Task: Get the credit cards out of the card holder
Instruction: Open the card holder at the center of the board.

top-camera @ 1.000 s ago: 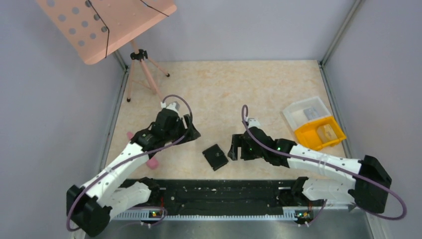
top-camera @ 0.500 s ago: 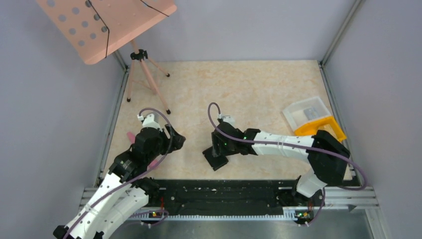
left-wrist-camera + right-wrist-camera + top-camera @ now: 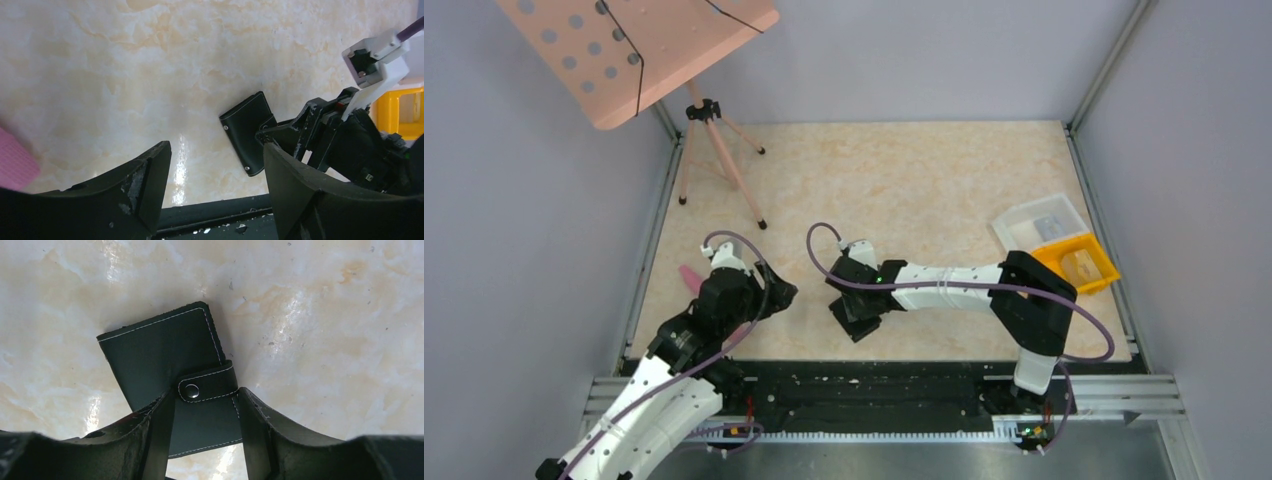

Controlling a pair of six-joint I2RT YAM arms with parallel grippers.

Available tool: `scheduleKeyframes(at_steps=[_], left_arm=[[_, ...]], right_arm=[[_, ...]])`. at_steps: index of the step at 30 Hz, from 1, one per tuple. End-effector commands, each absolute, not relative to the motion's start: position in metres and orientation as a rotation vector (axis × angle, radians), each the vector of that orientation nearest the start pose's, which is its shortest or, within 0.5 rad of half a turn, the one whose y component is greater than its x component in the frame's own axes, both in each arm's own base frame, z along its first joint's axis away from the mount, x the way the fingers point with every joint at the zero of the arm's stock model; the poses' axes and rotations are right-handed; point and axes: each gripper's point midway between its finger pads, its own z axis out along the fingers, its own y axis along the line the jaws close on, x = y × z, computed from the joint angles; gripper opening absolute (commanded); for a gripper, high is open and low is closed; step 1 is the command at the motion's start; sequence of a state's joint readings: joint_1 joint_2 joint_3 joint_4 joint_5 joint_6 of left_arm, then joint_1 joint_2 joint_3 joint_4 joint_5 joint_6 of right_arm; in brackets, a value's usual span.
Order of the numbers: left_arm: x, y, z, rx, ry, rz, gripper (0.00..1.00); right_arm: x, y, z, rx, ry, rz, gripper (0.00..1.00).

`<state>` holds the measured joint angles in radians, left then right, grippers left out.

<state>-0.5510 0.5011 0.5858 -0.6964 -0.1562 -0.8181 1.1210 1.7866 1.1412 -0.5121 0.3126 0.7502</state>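
- Marbled beige table (image 3: 924, 180), enclosed by plain grey walls, carries everything shown; a black rail (image 3: 874, 385) runs along its near edge.
- Right jaws: partly open and holding nothing. They are lowered over the card holder (image 3: 160, 355), with one finger on each side of its strap (image 3: 207, 385). Whether the tips press on the leather cannot be told.
- Left jaws: wide open and empty, hovering above bare table to the left of the card holder and well apart from it. The holder and the right arm (image 3: 954, 280) are in sight between the fingers.
- Card holder: lies flat and askew on the table, close to the near edge and roughly midway between the arms. It is black with pale stitching along the seams, and its strap is folded over one edge and closed by a snap stud (image 3: 191, 389).
- Surroundings: a pink object (image 3: 689, 277) lies beside the left arm (image 3: 674, 350). A yellow bin (image 3: 1079, 265) and a clear tray (image 3: 1039, 225) sit side by side at the right edge. A pink perforated stand (image 3: 639, 50) on a tripod (image 3: 714, 150) occupies the far left corner.
- Progress, as a judgement: no step of the task is complete. The holder is fastened and no credit cards show anywhere. What remains is to undo the snap, fold the holder open and draw the cards out.
- Writing: no brand, label or lettering can be read on any item.
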Motion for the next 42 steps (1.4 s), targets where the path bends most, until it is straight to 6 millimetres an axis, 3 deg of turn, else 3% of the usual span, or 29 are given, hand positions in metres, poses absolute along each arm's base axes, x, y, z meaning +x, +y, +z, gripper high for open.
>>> scheduleKeyframes(at_steps=[1,7,13,19,22,25,28,31,42], left_arm=[[0.183,-0.135,0.146,-0.425,2.194,-0.744,0.73],[0.180,-0.145,0.130,-0.463,2.244,-0.804,0.72],[0.173,-0.162,0.116,-0.422,2.344,-0.867,0.70],[0.171,-0.177,0.101,-0.436,2.388,-0.950,0.68],[0.171,-0.183,0.099,-0.446,2.374,-1.003,0.68],[0.171,-0.182,0.099,-0.456,2.379,-1.001,0.68],[0.170,-0.178,0.102,-0.465,2.380,-0.974,0.68],[0.170,-0.169,0.103,-0.478,2.366,-0.923,0.68],[0.167,-0.160,0.098,-0.510,2.357,-0.881,0.68]], right_arm=[[0.192,0.313,0.016,-0.452,2.594,0.010,0.46],[0.188,0.308,0.015,-0.423,2.598,0.031,0.16],[0.181,0.318,0.033,-0.389,2.588,0.185,0.08],[0.177,0.330,0.054,-0.308,2.561,0.410,0.10],[0.176,0.329,0.051,-0.285,2.581,0.485,0.20],[0.181,0.310,0.051,-0.320,2.575,0.351,0.36],[0.192,0.293,0.067,-0.351,2.530,0.210,0.43],[0.192,0.296,0.073,-0.399,2.530,0.205,0.44],[0.194,0.314,0.057,-0.560,2.511,0.150,0.33]])
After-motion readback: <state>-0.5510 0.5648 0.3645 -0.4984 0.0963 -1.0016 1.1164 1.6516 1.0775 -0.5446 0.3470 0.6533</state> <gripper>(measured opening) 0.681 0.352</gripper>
